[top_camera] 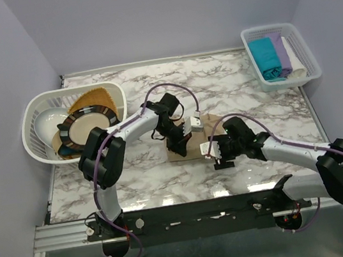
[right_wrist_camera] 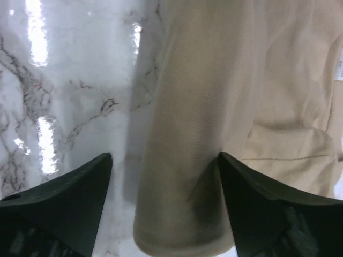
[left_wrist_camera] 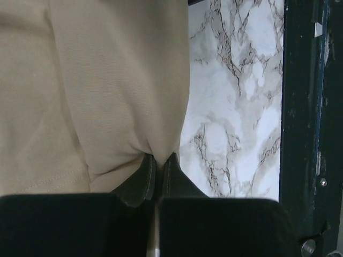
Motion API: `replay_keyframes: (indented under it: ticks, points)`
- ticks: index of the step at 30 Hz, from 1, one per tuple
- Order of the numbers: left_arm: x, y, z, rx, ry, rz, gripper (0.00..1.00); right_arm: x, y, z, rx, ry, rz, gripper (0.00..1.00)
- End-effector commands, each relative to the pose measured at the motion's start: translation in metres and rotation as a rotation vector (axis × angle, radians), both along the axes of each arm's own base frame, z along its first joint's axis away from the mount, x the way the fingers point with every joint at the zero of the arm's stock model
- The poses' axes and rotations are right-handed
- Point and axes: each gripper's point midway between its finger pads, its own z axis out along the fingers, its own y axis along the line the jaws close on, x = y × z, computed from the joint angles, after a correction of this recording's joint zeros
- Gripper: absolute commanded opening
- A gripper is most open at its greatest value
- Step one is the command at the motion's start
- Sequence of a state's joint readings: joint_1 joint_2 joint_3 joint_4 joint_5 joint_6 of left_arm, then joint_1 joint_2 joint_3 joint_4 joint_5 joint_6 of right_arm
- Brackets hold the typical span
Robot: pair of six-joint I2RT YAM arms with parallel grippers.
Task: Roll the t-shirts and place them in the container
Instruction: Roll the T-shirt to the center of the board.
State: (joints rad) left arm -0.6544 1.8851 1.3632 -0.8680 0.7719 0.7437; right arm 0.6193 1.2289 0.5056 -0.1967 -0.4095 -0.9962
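**Fingers on the beige roll, mid-table**

Left gripper [left_wrist_camera: 159, 160] fills the bottom of its wrist view. Its black fingers are pressed together with a fold of the beige t-shirt [left_wrist_camera: 107, 80] nipped between the tips, and creases run into the pinch. Cloth covers the left half of that view. To its right is the marble table [left_wrist_camera: 236, 107], then the black rail [left_wrist_camera: 305, 107] at the table's near edge.

Right gripper [right_wrist_camera: 165, 155] is spread wide, one finger on each side of the rolled-up part of the shirt. The left finger stands clear of the roll over bare marble. The right finger sits over flatter cloth; contact cannot be told. The roll runs away from the camera, with looser, creased cloth beside it on the right. A white tag [right_wrist_camera: 338, 69] shows at the right frame edge, print too small to read.

From above, the shirt lies mid-table, mostly hidden under both wrists. The left gripper is over its left side and the right gripper over its right near side.

At the far right corner a lattice basket [top_camera: 245, 36] holds a teal t-shirt [top_camera: 265, 56], a lilac t-shirt [top_camera: 281, 52] and a white t-shirt [top_camera: 295, 58], side by side. At the far left a second basket [top_camera: 32, 123] sits tilted, and a plate [top_camera: 87, 127] with a dark patterned rim leans inside it.
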Motion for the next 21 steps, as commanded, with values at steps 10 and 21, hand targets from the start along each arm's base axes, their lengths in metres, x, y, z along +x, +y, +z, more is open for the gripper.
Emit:
replay_keyframes:
  ticks: [10,21]
  points:
    - [-0.007,0.035,0.033,-0.084,-0.122,0.092,0.48,0.020,0.005,0.002,-0.043,0.125,-0.105,0.03]
    - [0.017,0.040,0.027,-0.153,-0.704,0.318,0.82,0.015,0.001,0.003,-0.043,0.281,-0.101,0.04]
